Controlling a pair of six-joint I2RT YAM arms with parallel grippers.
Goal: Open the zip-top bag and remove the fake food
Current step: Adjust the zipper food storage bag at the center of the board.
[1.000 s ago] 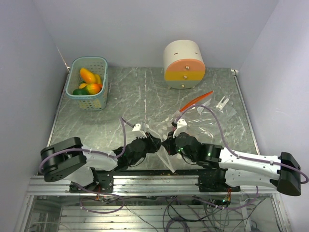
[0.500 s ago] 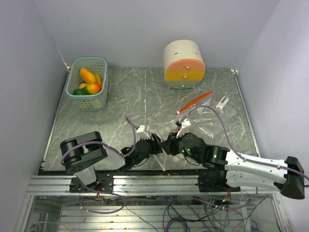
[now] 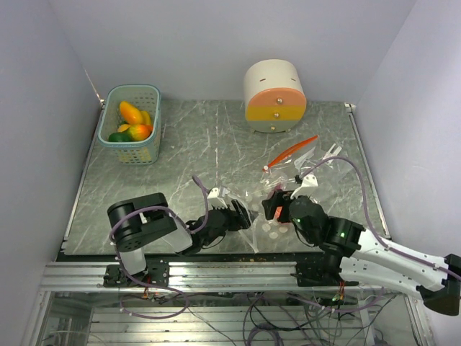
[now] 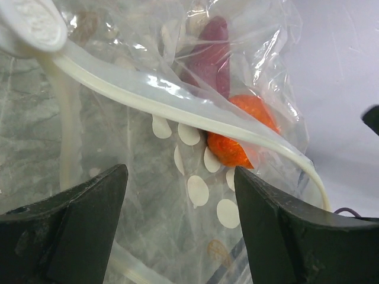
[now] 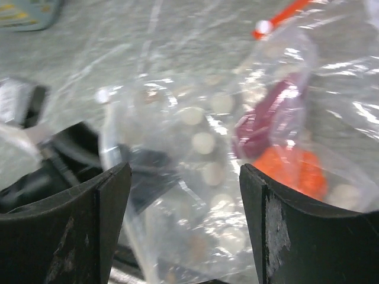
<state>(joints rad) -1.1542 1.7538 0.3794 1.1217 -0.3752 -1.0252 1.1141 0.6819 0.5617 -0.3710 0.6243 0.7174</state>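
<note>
Clear plastic of the zip-top bag (image 3: 288, 216) sags on the marble table (image 3: 202, 158) between my left pincer (image 4: 180, 177) and right pincer (image 5: 185, 171), both spread wide and grasping nothing. An orange piece (image 4: 240, 133) and a dark red piece (image 4: 213, 53) of fake food remain inside, so the emptying looks unfinished, though other fruits (image 3: 132, 122) fill the far-left basket (image 3: 137, 153). A second ago both pincers pinched the bag's near edge, close together; they have since released it and parted.
</note>
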